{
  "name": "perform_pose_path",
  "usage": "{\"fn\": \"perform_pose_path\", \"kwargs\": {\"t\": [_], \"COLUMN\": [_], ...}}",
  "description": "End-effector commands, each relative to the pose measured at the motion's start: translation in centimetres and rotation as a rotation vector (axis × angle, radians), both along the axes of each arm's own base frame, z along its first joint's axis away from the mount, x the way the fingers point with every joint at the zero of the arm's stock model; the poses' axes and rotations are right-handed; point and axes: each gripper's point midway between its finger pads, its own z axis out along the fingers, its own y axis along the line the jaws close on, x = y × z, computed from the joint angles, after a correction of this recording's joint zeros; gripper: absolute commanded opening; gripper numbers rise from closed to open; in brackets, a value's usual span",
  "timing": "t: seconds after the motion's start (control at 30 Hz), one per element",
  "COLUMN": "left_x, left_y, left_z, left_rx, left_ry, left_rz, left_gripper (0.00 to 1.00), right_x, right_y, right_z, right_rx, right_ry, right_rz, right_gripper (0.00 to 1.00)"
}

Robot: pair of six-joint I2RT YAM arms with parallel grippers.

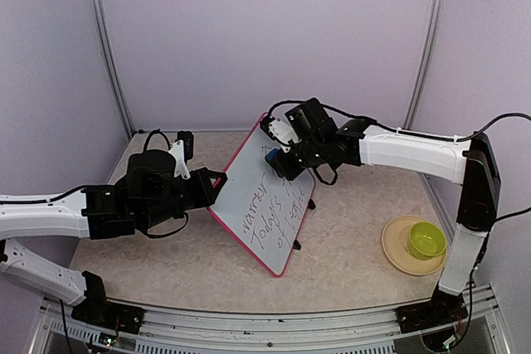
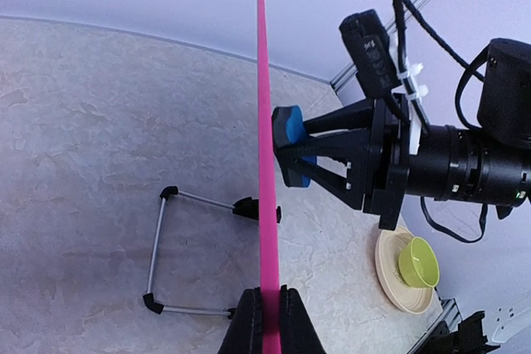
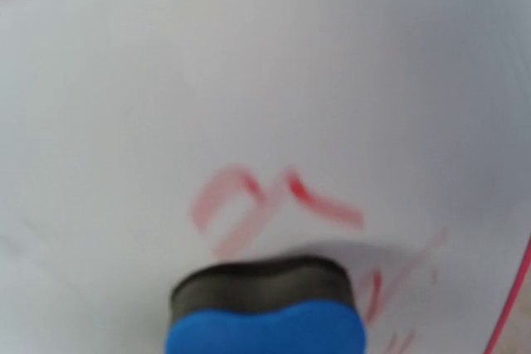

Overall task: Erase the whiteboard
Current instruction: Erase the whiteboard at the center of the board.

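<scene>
The whiteboard (image 1: 264, 205) stands tilted on its wire stand (image 2: 158, 253) in the middle of the desk (image 1: 348, 230), with its written face turned to the right. The left fingers (image 2: 265, 314) are closed on the board's pink rim at its left edge, bracing it. The right fingers (image 1: 280, 162) grip a blue eraser (image 1: 271, 157) at the far, upper part of the face. Seen edge-on from the left wrist, the eraser's dark felt touches the board. Dark handwriting (image 1: 270, 215) runs from just beside the eraser down to the near corner, so most of the wiping looks yet to be done. The right wrist view is blurred and shows only a few strokes just past the felt.

To wipe well, the felt should stay square to the sloped face so that the whole pad bears on it. Overlapping passes from far to near, along the lines of writing, should clear it. The stand looks light, so the push on the eraser needs the left grip to oppose it, or the board may slide or tip back. Each stroke should end short of the rim so the eraser does not slip off. A green bowl (image 1: 426, 240) on a cream plate (image 1: 397, 253) sits well apart on the right.
</scene>
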Motion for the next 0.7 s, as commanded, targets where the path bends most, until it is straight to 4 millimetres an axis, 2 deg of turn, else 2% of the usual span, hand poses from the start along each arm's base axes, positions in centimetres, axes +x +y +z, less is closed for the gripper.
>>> {"fn": "perform_pose_path", "kwargs": {"t": [0.0,0.1,0.3,0.43,0.53,0.67], "left_x": [-2.5,-2.5,-2.5,-2.5,-2.5,-2.5], "left_y": [-2.2,-2.3,-2.5,-2.5,-2.5,-2.4], "left_z": [0.1,0.1,0.0,0.0,0.0,-0.1], "left_rx": [-0.01,-0.012,-0.011,-0.01,-0.01,-0.007], "left_ry": [0.008,0.008,0.013,0.012,0.013,0.013], "left_rz": [-0.157,-0.158,-0.163,-0.159,-0.159,-0.157], "left_gripper": [0.0,0.0,0.0,0.0,0.0,0.0], "right_x": [-1.3,-1.0,0.3,1.0,1.2,0.6], "right_y": [-0.8,-0.6,1.2,2.0,2.1,1.5], "right_z": [-3.8,-3.2,1.2,2.6,2.5,0.2], "right_rx": [-0.048,-0.042,0.016,0.027,0.027,-0.004], "right_ry": [0.074,0.069,0.011,-0.007,-0.007,0.022], "right_rz": [0.016,0.02,0.036,0.04,0.04,0.039], "right_gripper": [0.0,0.0,0.0,0.0,0.0,0.0]}}
